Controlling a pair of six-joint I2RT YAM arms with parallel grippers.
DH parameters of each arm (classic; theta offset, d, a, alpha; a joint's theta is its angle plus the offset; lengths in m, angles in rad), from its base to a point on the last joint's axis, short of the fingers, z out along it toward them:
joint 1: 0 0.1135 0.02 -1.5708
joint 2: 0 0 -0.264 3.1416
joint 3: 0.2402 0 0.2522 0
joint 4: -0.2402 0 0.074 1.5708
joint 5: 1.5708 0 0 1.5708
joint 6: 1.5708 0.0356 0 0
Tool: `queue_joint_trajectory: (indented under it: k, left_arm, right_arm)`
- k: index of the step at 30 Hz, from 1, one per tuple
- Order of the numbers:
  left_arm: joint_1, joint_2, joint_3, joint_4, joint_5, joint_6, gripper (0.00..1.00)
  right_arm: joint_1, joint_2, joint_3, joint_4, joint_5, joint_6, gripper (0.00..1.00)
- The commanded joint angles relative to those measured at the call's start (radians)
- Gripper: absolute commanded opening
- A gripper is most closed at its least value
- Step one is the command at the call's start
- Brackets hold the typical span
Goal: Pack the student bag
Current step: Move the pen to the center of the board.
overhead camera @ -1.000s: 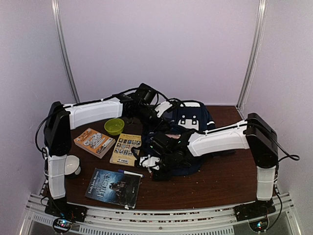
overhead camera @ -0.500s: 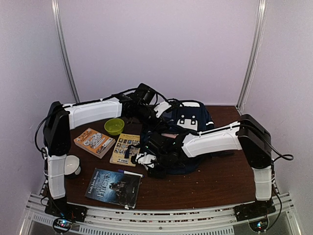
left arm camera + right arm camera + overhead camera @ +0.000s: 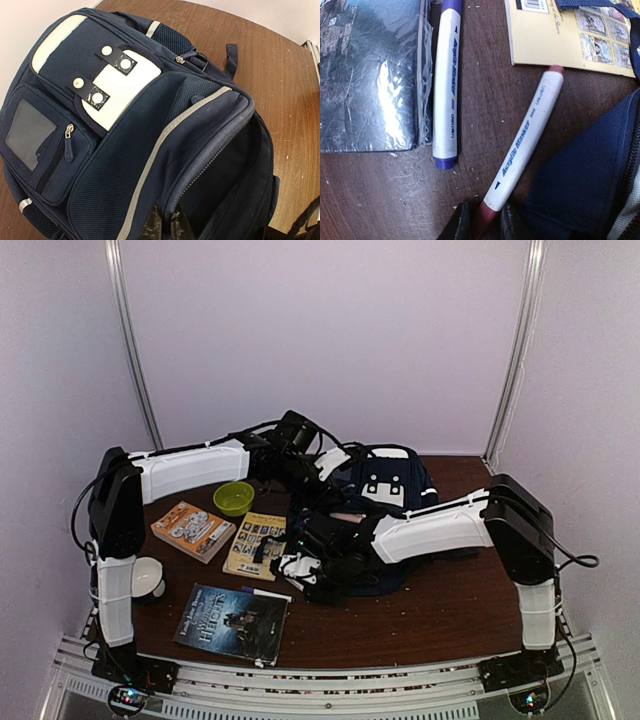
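Observation:
The navy student bag (image 3: 385,480) lies at the back middle, its main zip open (image 3: 235,145). My left gripper (image 3: 165,225) is shut on the edge of the bag's opening and holds the flap up; in the top view it (image 3: 300,472) is at the bag's left side. A white acrylic marker with dark red ends (image 3: 525,135) lies on the table against the bag's fabric (image 3: 590,175). My right gripper (image 3: 484,222) is closed round its near red end, low on the table by the bag's front left (image 3: 300,575). A purple-ended marker (image 3: 445,85) lies beside it.
A plastic-wrapped dark book (image 3: 232,618) lies front left, also in the right wrist view (image 3: 370,75). A yellow book (image 3: 257,543) and an orange book (image 3: 192,530) lie left of the bag. A green bowl (image 3: 234,498) and a white cup (image 3: 148,578) stand further left.
My right arm has moved only slightly, staying low by the bag's front and the markers. The left arm and the bag have not moved.

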Motion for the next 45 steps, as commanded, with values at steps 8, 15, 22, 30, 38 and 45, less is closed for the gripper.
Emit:
queue_joint_trajectory:
  k: [8, 15, 22, 30, 38, 45]
  left_arm:
    - [0.017, -0.053, -0.005, 0.018, -0.028, 0.003, 0.01]
    - [0.017, -0.053, -0.003, 0.018, -0.026, 0.001, 0.01]
    - [0.017, -0.046, 0.000, 0.020, -0.023, -0.004, 0.01]
    - [0.038, -0.056, -0.028, 0.033, 0.003, 0.041, 0.00]
    - [0.057, -0.044, -0.049, 0.056, 0.046, 0.049, 0.00]
    - [0.057, -0.038, -0.046, 0.056, 0.051, 0.046, 0.00]
  right_arm:
    - [-0.054, -0.085, -0.125, -0.202, 0.113, -0.037, 0.19]
    - [-0.083, -0.182, -0.238, -0.242, 0.075, -0.109, 0.18]
    - [-0.072, -0.236, -0.195, -0.214, -0.040, -0.117, 0.24]
    - [-0.056, -0.130, -0.063, -0.155, -0.092, -0.111, 0.26]
    - [-0.034, -0.031, 0.044, -0.132, -0.096, -0.093, 0.33]
    - [-0.031, 0.015, 0.073, -0.114, -0.040, -0.060, 0.35]
